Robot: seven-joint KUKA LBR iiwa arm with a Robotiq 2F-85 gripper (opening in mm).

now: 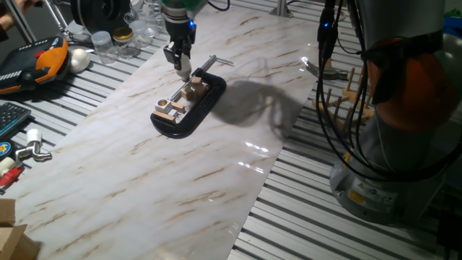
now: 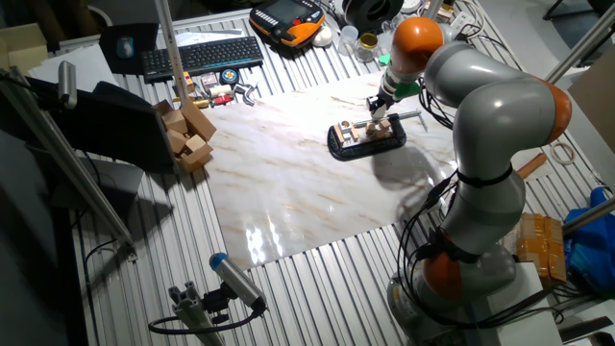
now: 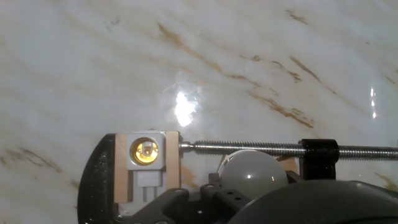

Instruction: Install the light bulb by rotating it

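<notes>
At lower centre of the hand view we hold the small frosted white light bulb (image 3: 252, 169) in our closed two-finger gripper (image 3: 249, 186), right of the brass-lined grey socket (image 3: 144, 152), risking cross-threading if lowered misaligned.

The surface (image 3: 261, 56) is glossy, smooth marble-patterned sheet throwing bright glare. The light bulb (image 3: 252, 173) looks frosted, matt white; the clamp's threaded rod (image 3: 249, 147) is bare shiny metal. The blocks (image 1: 193, 89) in the black clamp (image 1: 206, 105) look like pale unfinished wood.
</notes>
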